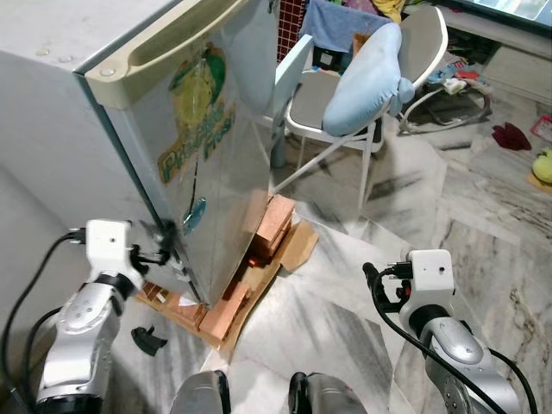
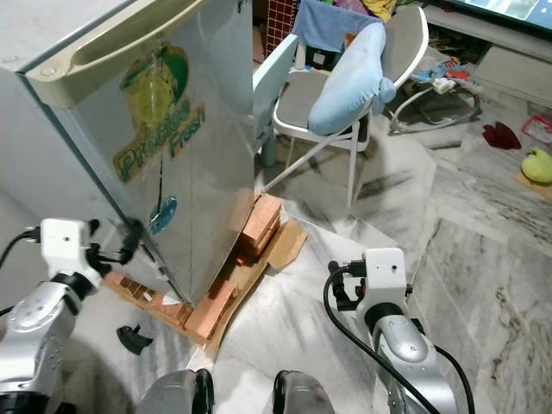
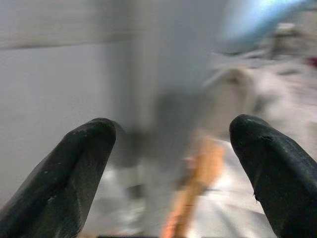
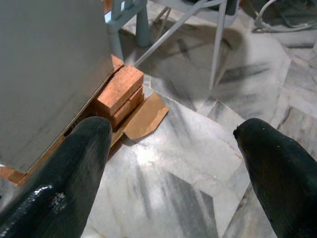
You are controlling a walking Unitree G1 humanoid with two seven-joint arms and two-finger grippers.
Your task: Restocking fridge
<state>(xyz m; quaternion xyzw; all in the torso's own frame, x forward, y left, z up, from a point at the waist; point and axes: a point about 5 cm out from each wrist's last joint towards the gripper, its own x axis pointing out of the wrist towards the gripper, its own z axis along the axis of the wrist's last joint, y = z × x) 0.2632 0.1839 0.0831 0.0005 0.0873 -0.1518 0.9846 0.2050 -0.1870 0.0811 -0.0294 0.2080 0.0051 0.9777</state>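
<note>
The small silver single-door fridge with a green and yellow sticker on its door stands closed at the robot's left front, raised on orange-red bricks with a sheet of brown cardboard under them. The left gripper is at the lower corner of the door's opening edge, its black fingers spread apart with the blurred door edge between them in the left wrist view; contact cannot be confirmed. The right gripper hangs low over the floor, well apart from the fridge, fingers wide apart and holding nothing. Judgement: the step in hand is opening the door, and the task appears to be at its beginning, since the door is shut and no stock is seen in either gripper. To do it well, the left gripper should hook behind the door edge rather than pinch the face, and pull outward gently, as the fridge on loose bricks could shift. The floor is grey veined marble. Behind the fridge stands a white folding chair with a pale blue cushion on it. A small black object lies on the floor near the left arm.
</note>
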